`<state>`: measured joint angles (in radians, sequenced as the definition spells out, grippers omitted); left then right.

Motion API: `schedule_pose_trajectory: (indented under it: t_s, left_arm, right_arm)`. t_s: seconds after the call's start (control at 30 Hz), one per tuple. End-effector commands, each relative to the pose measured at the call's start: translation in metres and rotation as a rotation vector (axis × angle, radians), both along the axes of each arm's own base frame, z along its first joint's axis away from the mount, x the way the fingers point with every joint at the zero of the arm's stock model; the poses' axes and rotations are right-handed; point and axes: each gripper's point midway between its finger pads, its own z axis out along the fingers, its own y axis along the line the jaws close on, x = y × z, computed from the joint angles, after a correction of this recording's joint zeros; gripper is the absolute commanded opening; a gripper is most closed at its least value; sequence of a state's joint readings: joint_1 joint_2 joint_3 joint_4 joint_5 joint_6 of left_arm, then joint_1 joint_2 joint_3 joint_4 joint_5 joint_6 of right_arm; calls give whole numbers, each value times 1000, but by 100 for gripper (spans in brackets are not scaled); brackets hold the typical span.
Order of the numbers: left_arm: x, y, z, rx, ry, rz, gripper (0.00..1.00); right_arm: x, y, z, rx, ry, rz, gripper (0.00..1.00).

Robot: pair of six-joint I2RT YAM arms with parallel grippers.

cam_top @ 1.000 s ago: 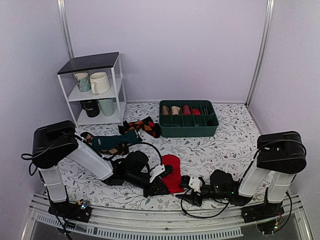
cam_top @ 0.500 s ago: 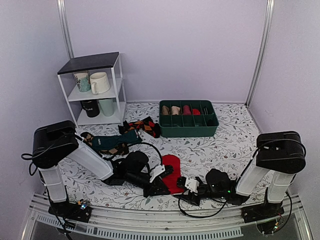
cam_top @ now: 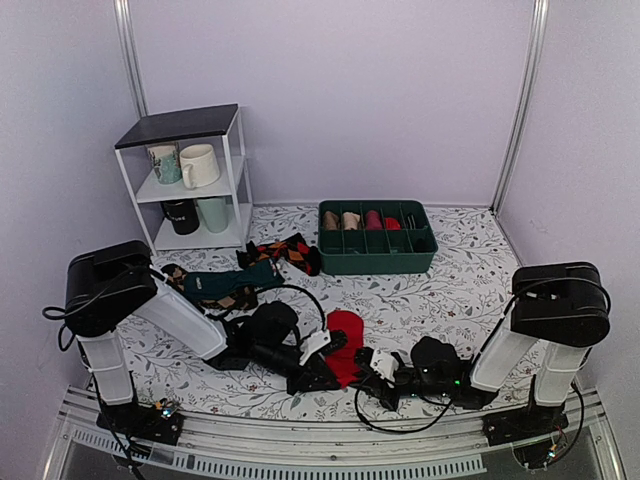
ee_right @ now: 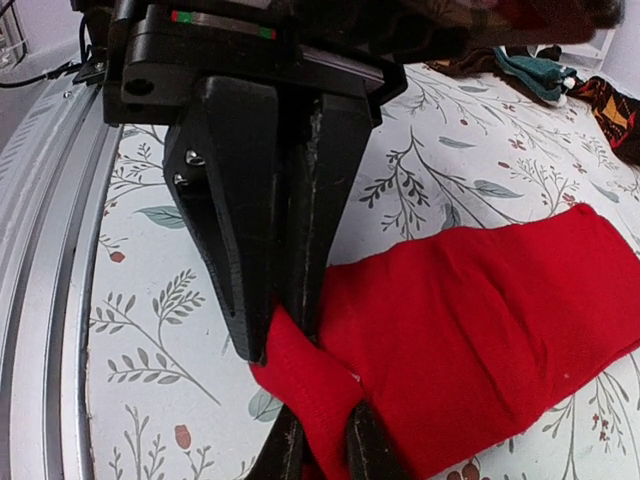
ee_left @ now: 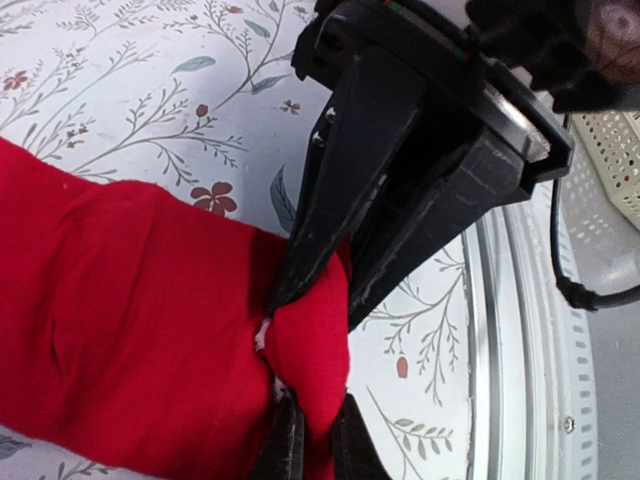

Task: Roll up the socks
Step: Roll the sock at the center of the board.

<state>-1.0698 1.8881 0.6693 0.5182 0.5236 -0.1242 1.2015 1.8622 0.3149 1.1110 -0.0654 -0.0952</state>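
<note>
Both my pincers are clenched on one fold at the near end of the socks (cam_top: 347, 333). The socks lie flat on the table (cam_top: 450, 290), near its front edge and between my arms, stretching away to the far side. My left pincer (ee_right: 280, 335) and right pincer (ee_left: 318, 300) meet nose to nose on that fold. To roll well, I judge both should turn the fold toward the far end together, low and level. Neither should tug sideways, or the layers may slip apart.
</note>
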Motion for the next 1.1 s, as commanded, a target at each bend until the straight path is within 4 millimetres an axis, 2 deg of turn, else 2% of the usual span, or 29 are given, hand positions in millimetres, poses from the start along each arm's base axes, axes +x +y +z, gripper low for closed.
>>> schedule_pose_trajectory:
  t_s: [0.0,0.03,0.17,0.23,0.37,0.47,0.53,0.63,0.8,0.9,1.07]
  left_arm:
    - [-16,48,-65,287,98,33,1]
    - [-12,46,-60,270,70,44,8]
    - [14,40,-22,193,-155,116,11]
    - [24,42,1,153,-310,142,17]
    - [24,40,54,7,-552,136,21]
    - [10,40,76,-86,-660,75,25]
    - [3,39,80,-125,-691,24,30]
    - [-5,33,70,-117,-688,-44,39]
    - [-19,26,49,-71,-660,-115,39]
    - [-20,25,38,-21,-664,-121,39]
    - [-15,19,46,-45,-716,-74,39]
  right_arm:
    - [-17,-24,-50,-160,192,-9,11]
    - [-20,-26,-52,-161,232,-11,11]
    - [-21,-36,-59,-157,364,-38,11]
    - [-25,-38,-62,-160,451,-38,12]
    - [-34,-39,-72,-216,613,-46,12]
    - [-44,-41,-74,-221,714,-34,12]
    - [-48,-42,-76,-227,804,-34,12]
    - [-50,-47,-79,-239,937,-46,12]
    - [-47,-53,-80,-253,1099,-102,12]
    - [-45,-56,-84,-284,1144,-145,12]
    - [-44,-57,-89,-317,1160,-174,12]
